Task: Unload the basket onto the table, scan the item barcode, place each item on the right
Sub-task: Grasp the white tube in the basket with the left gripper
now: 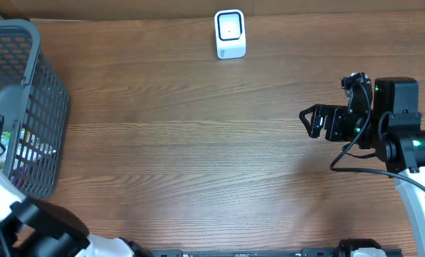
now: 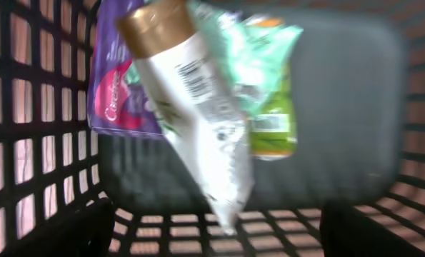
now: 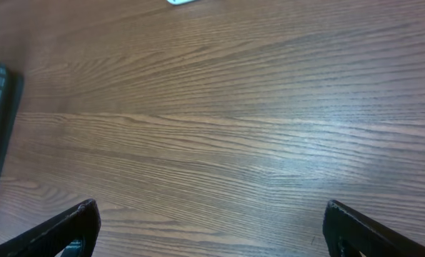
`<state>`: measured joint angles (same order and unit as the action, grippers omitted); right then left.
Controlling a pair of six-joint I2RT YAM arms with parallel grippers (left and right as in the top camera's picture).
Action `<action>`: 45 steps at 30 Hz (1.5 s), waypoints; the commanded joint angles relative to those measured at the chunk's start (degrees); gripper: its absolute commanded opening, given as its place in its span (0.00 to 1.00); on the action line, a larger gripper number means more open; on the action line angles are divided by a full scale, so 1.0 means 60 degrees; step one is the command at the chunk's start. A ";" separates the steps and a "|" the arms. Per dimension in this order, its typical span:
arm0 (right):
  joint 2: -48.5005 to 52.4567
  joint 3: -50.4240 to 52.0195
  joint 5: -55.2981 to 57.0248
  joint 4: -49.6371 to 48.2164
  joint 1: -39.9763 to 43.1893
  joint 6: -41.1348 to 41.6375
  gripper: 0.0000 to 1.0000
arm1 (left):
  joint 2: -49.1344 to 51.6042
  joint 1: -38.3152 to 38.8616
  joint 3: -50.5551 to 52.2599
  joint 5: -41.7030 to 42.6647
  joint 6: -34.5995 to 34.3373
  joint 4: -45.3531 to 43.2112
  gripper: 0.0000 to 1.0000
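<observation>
While wide apart and empty, left tool point(image 2: 216, 239) directly over white gold-capped tube point(image 2: 198, 121) inside basket point(image 2: 26, 143).

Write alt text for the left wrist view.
A white tube with a gold cap, barcode showing, lies across a purple packet and a green packet in a dark basket. The open left gripper hangs above.

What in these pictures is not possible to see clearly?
Left wrist view: print on the white tube, purple packet and green packet is blurred.
Overhead view: the basket is cut by the left edge; its mesh hides the contents.
Right wrist view: the top edge cuts off a white thing, probably the scanner.
</observation>
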<state>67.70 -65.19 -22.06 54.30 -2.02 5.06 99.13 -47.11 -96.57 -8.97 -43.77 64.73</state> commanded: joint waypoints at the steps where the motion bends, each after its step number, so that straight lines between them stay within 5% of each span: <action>1: 0.0149 -0.0193 -0.0015 0.0004 -0.0036 -0.0109 1.00 | 0.0514 -0.0091 0.0357 0.0113 0.0004 -0.0189 0.83; 17: 0.0240 -0.0193 -0.0015 0.0120 -0.0036 -0.0109 1.00 | 0.2514 -0.0091 0.0430 -0.0608 0.0044 -0.0608 0.78; 26: 0.0240 -0.0193 0.0022 0.0277 -0.0036 -0.0109 1.00 | 0.2648 -0.0084 0.0430 -0.0867 0.0270 -0.1242 0.52; 34: 0.0240 -0.0193 0.0022 0.0270 -0.0036 -0.0146 1.00 | 0.2659 -0.0084 0.0517 -0.0863 0.0525 -0.1421 0.87; 39: 0.0240 -0.0193 0.0022 0.0288 -0.0036 -0.0146 1.00 | 0.2659 -0.0084 0.0605 -0.0863 0.0521 -0.1647 0.91; 43: 0.0240 -0.0193 0.0022 0.0306 -0.0036 -0.0146 1.00 | 0.2659 -0.0084 0.1045 -0.0860 0.0619 -0.2189 0.77; 45: 0.0240 -0.0193 0.0022 0.0306 -0.0036 -0.0146 1.00 | 0.2659 -0.0084 0.1191 -0.0856 0.0849 -0.2390 0.56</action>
<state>69.17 -65.19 -22.06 56.27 -2.02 4.62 114.04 -47.68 -90.94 -13.56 -40.82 51.37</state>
